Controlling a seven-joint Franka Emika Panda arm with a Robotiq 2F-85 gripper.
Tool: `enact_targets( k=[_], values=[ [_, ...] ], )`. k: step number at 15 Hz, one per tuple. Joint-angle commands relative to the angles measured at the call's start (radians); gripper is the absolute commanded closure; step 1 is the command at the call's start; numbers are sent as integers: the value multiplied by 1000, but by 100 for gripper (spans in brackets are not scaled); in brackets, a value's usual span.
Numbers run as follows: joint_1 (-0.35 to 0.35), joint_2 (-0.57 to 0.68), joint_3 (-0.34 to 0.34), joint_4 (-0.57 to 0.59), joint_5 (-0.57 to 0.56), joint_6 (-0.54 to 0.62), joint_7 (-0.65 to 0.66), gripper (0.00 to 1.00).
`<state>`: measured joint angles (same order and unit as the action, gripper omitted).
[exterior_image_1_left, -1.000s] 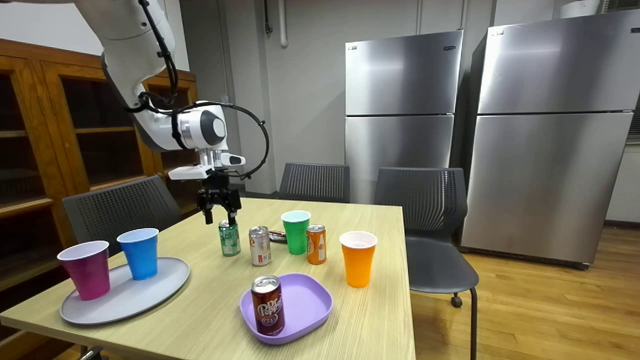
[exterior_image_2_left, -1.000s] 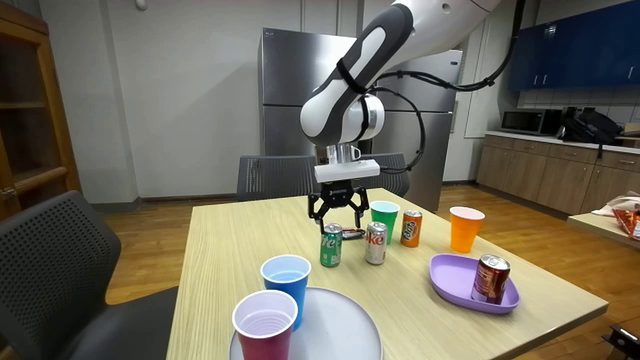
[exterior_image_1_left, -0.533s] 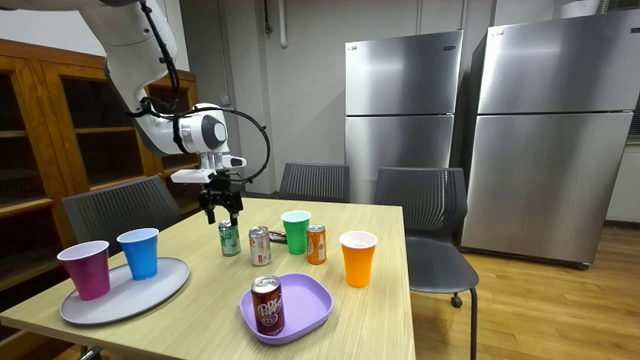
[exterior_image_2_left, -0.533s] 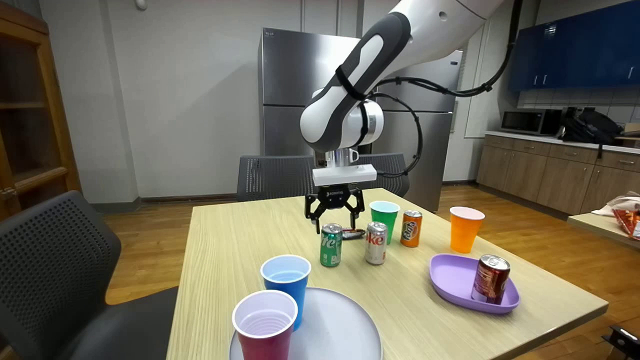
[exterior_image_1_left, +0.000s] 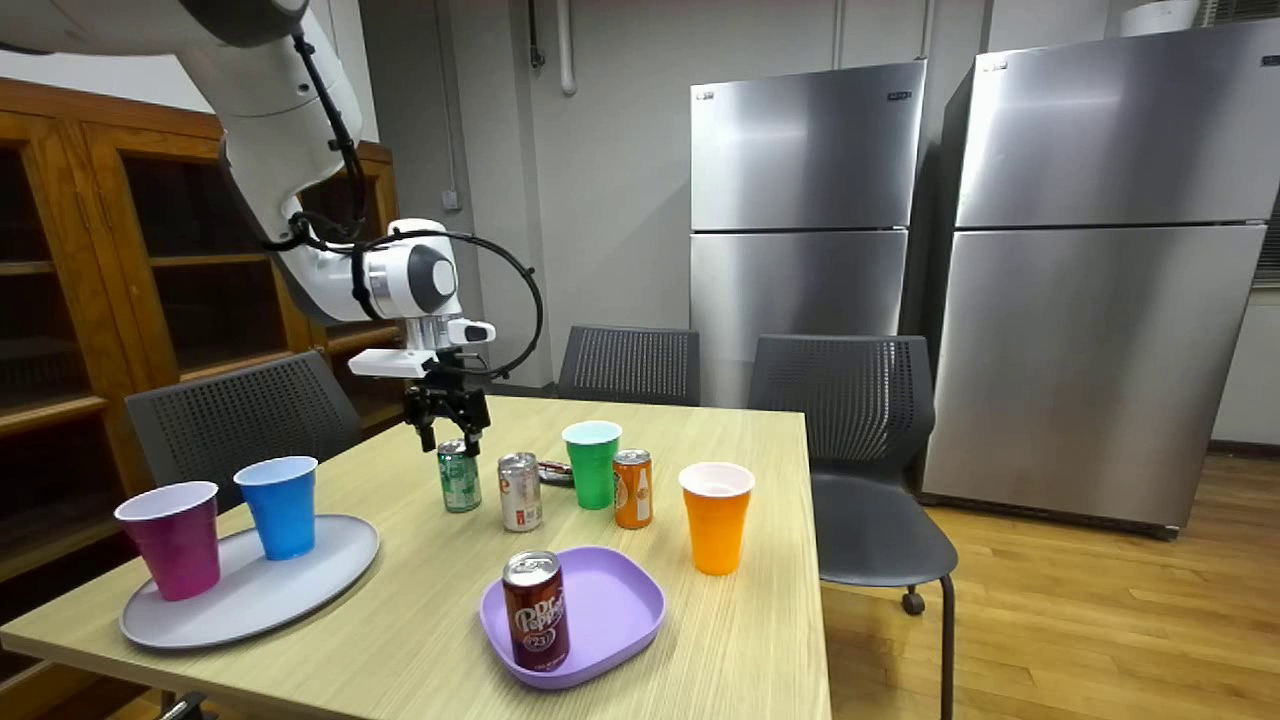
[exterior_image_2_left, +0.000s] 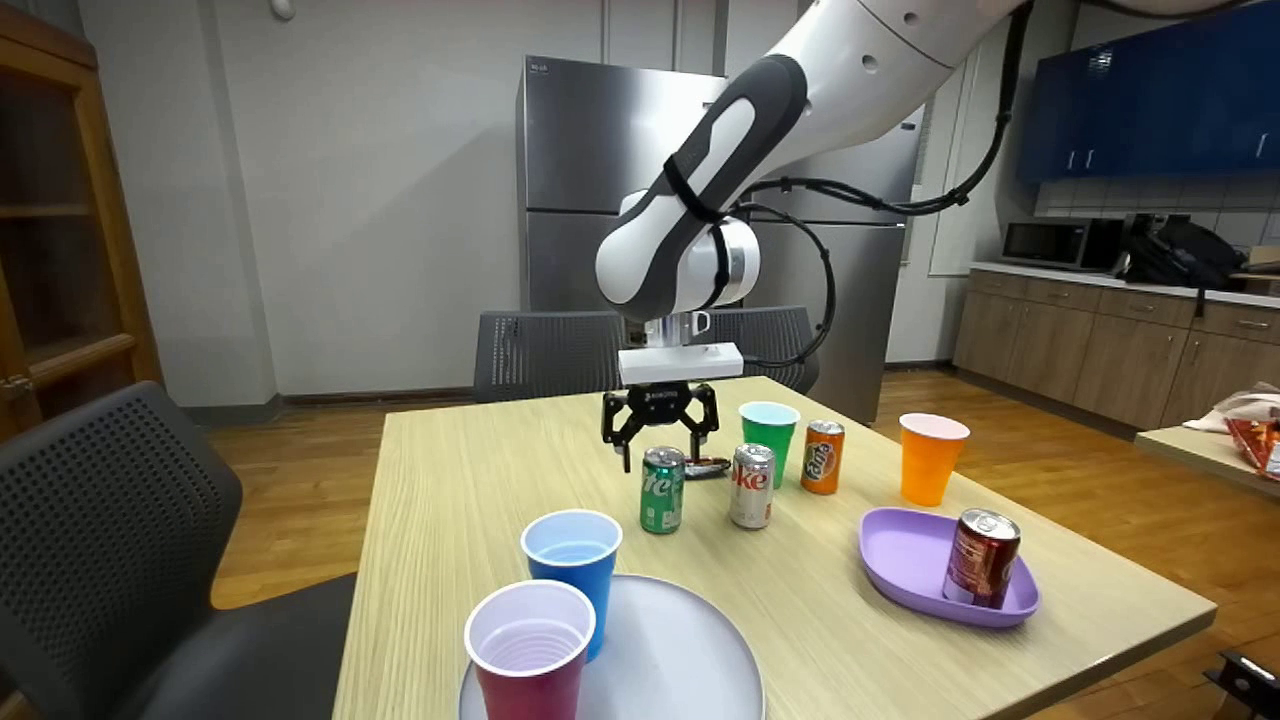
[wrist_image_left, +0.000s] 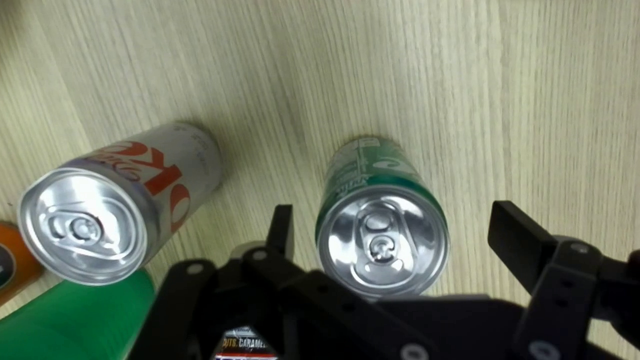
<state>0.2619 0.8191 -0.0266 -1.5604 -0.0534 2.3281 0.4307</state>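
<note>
1. Hand (exterior_image_2_left: 660, 457) found lower in both exterior views than a second ago; fingers (wrist_image_left: 522, 245) spread wide, as they were then.
2. Sideways shift also noted: in an exterior view, one finger then overlapped the top edge of the green can (exterior_image_2_left: 662, 495); now it stands clear, and the can's top shows between the two fingers.
3. Position of the green can unchanged over that interval, likewise the silver can (exterior_image_2_left: 752, 487), the orange can (exterior_image_2_left: 822, 457) and the green cup (exterior_image_2_left: 770, 440).
4. Location: the green can stands on the table (exterior_image_2_left: 480, 460), just beside the silver can, a gap between them.
5. Orientation: upright, long axis vertical; its lid (wrist_image_left: 345, 255) and pull tab (wrist_image_left: 379, 222) face up toward the wrist camera. White lettering shows on its side in an exterior view.
6. Wrist view shows the lid between the fingers, bare table visible on either side of it. Whether they reach below the lid's level, I cannot tell from where I stand.
7. Wrapped packet (exterior_image_2_left: 708, 467) lies behind the green can and the silver can, as seen in an exterior view.
</note>
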Motion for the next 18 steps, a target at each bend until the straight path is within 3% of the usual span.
enact_targets(
  k=[1,2,3,8,9,18],
  values=[
    [-4,36,1,52,6,4,-15,0],
    [-4,40,1,56,8,5,-14,0],
    [-4,43,0,59,7,7,-13,19],
    [-3,47,-3,59,4,18,-15,58],
    [-3,46,-3,57,3,22,-16,62],
    [-37,-35,11,11,8,-17,-103,62]
  ],
)
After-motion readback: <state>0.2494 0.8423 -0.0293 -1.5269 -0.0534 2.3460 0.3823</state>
